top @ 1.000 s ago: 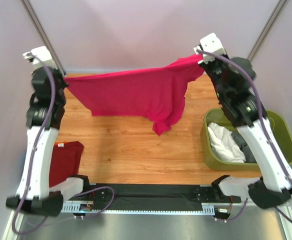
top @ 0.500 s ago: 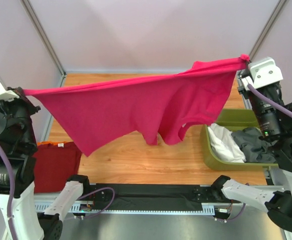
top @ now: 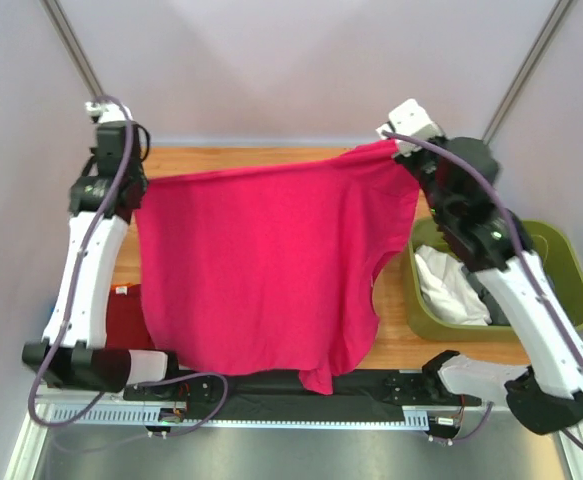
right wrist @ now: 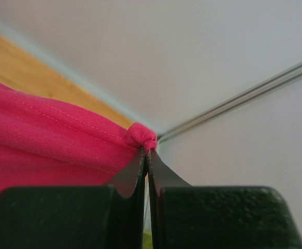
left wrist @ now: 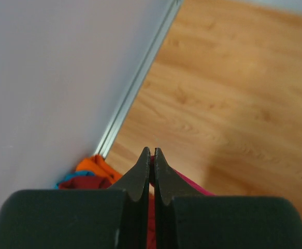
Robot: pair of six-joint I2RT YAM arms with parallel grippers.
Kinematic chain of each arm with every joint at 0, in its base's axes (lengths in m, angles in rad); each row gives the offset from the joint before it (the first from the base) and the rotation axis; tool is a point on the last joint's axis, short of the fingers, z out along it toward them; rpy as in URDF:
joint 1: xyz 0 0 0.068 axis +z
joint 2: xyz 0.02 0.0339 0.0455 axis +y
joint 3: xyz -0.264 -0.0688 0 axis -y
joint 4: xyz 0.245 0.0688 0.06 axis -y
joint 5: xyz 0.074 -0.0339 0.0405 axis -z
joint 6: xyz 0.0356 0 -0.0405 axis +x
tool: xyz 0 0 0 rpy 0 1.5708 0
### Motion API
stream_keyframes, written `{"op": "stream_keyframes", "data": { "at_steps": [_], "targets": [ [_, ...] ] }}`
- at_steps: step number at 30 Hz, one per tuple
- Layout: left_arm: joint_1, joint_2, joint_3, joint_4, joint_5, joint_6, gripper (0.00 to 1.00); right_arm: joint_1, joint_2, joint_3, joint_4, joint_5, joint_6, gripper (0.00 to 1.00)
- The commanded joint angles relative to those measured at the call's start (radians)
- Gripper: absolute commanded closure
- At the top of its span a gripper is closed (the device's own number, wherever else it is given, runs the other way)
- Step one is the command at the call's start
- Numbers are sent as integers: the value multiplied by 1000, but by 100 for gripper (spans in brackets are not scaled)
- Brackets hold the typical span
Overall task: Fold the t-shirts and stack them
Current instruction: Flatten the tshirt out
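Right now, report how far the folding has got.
Seemingly done: the red shirt lies at the table's near left. In hand: the left claw and right claw hold the pink shirt spread by two corners. Left: folding and stacking it, then the white shirt in the bin.

You have a wooden desk (top: 421,352) with an olive-green bin (top: 571,275) on its right side, pale walls (top: 291,70) around it, and a black strip (top: 391,384), perhaps a mat, along the near edge.
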Motion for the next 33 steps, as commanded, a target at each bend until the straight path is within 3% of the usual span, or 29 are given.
{"op": "stream_keyframes", "data": {
  "at_steps": [1, 8, 14, 19, 25, 33],
  "targets": [
    [8, 28, -105, 57, -78, -41, 100, -72, 62, -149, 72, -15, 78, 100],
    [-18, 307, -220, 213, -209, -73, 100, -163, 277, -208, 189, -95, 148, 100],
    [-18, 541, -24, 241, -232, -30, 100, -181, 461, -104, 261, -53, 122, 100],
    [-18, 589, 123, 248, -204, 8, 100, -186, 516, 8, 281, -12, 78, 100],
    [-18, 404, 35, 279, -161, -1, 100, -183, 395, 57, 278, 13, 79, 100],
    [-18, -97, -183, 293, -117, -33, 100, -124, 52, -9, 226, 34, 33, 100]
  ]
}}
